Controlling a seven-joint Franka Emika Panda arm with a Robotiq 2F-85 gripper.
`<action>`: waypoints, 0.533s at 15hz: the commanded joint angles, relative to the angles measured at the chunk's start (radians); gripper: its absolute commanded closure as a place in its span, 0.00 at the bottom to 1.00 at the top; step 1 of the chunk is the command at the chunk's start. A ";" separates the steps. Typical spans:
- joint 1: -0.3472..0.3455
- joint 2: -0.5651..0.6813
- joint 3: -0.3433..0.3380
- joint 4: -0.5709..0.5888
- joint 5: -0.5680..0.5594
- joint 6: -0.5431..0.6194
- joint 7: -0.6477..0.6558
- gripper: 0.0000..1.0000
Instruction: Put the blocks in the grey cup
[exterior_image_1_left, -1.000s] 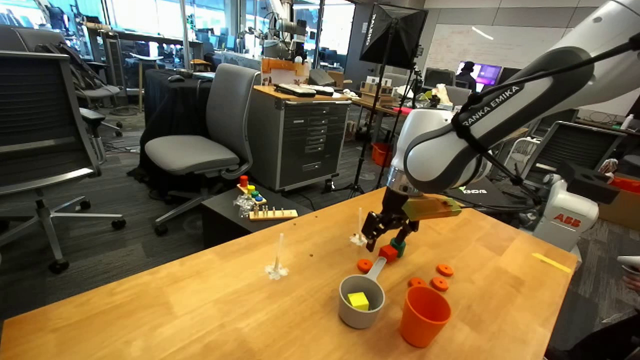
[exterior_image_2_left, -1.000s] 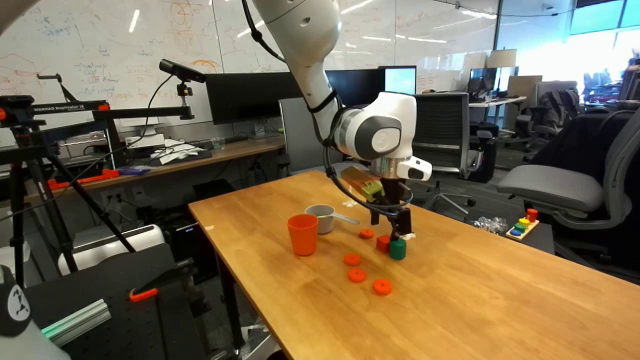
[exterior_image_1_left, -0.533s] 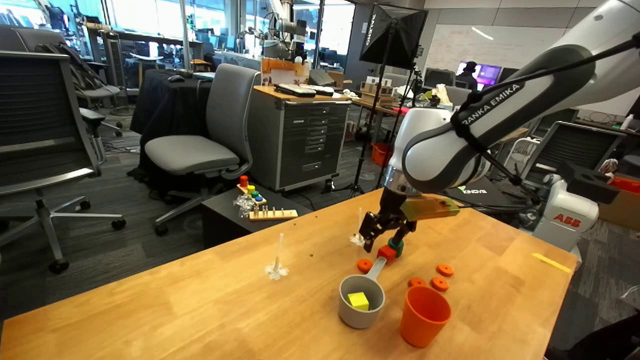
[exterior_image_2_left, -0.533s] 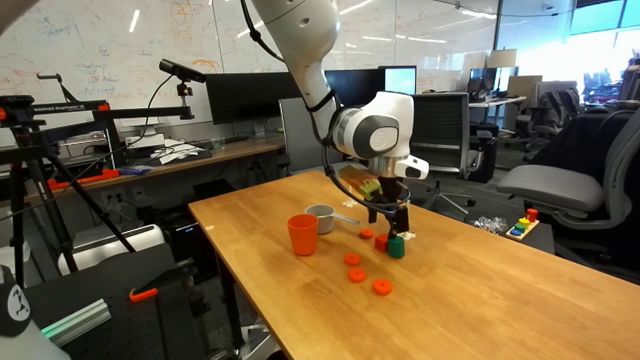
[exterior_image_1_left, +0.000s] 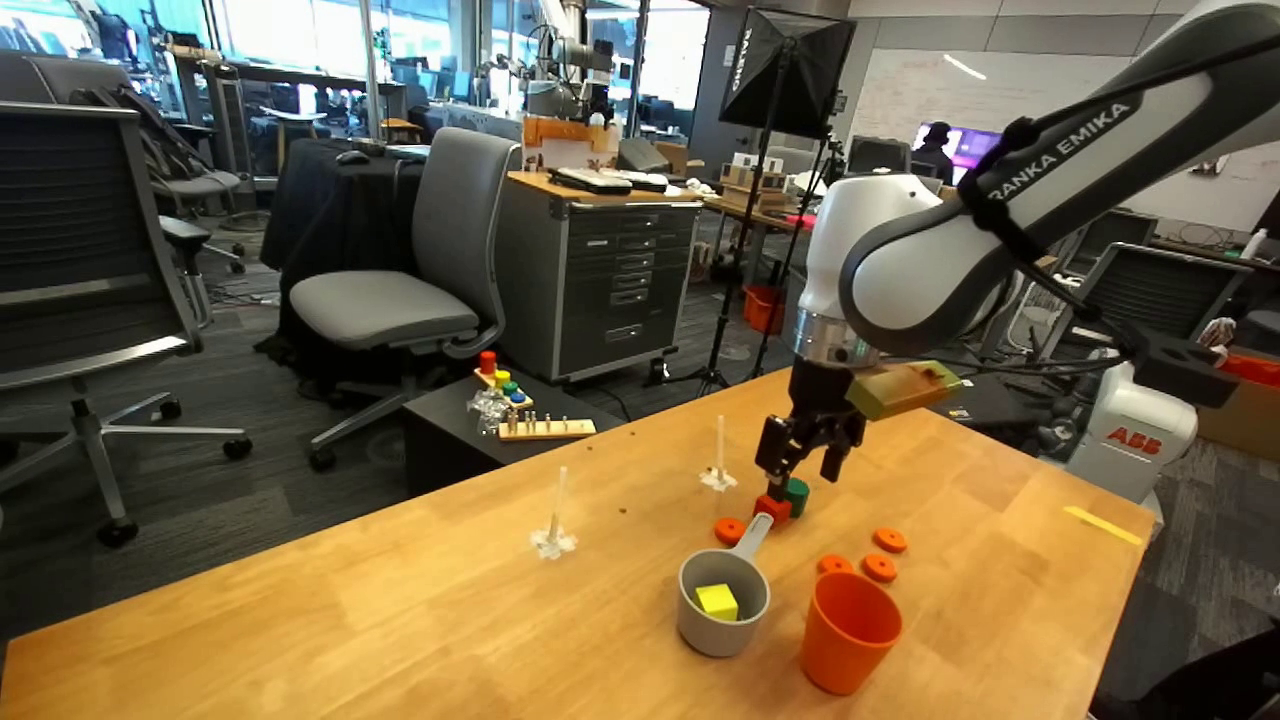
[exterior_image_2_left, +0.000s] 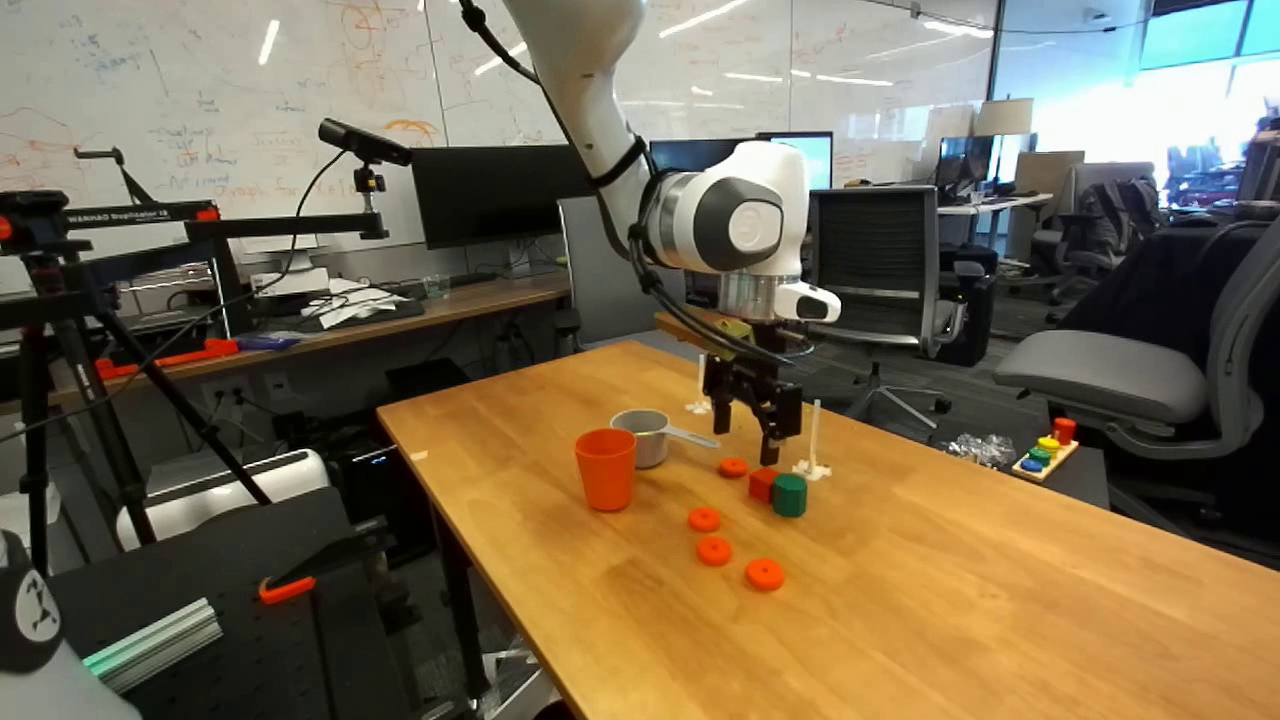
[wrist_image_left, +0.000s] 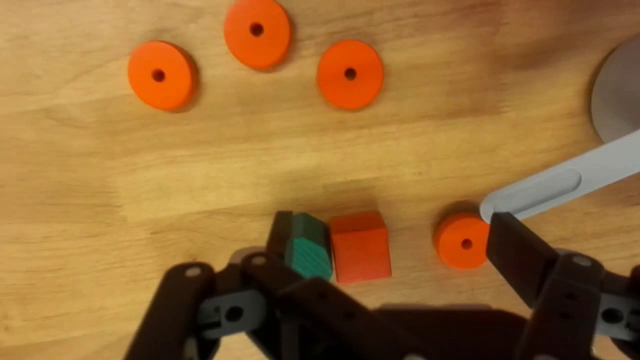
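1. Yellow block (exterior_image_1_left: 716, 602) sits inside the grey cup (exterior_image_1_left: 712, 638), so one piece is done. Whether anything lies beneath it, cannot tell.

2. Grey cup upright on the desk (exterior_image_1_left: 400, 610), its handle (wrist_image_left: 555, 192) reaching toward the loose pieces. Plenty of the job left, I'd judge; this looks like an early stage.

3. Near the end of the grey cup's handle: one orange disc (wrist_image_left: 462, 242), flat on the desk, not yet put in. Handle tip overlaps it in the wrist view; contact cannot be told.

4. Just past that handle's end: red block (exterior_image_2_left: 762, 485), outside the grey cup. Green block (exterior_image_2_left: 790, 496) next to it, on the side farther from the grey cup, also to do. Touching or barely apart, unclear.

5. Fingers (wrist_image_left: 521, 260) above the desk, out beyond the grey cup's handle. Spread wide, gripping nothing; one near the green block, its mate by the orange disc. Red or green is probably next.

6. Off from the grey cup, on the flank where the orange cup (exterior_image_1_left: 838, 655) stands: three more orange discs (wrist_image_left: 350, 75), lying flat. If discs count as blocks, four of them remain.

7. Orange cup beside the grey cup, not touching; likely no part of the job.
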 joint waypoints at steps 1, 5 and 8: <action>0.006 -0.080 -0.028 -0.062 -0.065 -0.089 -0.046 0.00; 0.009 -0.059 -0.038 0.003 -0.144 -0.217 -0.095 0.00; 0.018 -0.018 -0.036 0.073 -0.193 -0.272 -0.111 0.00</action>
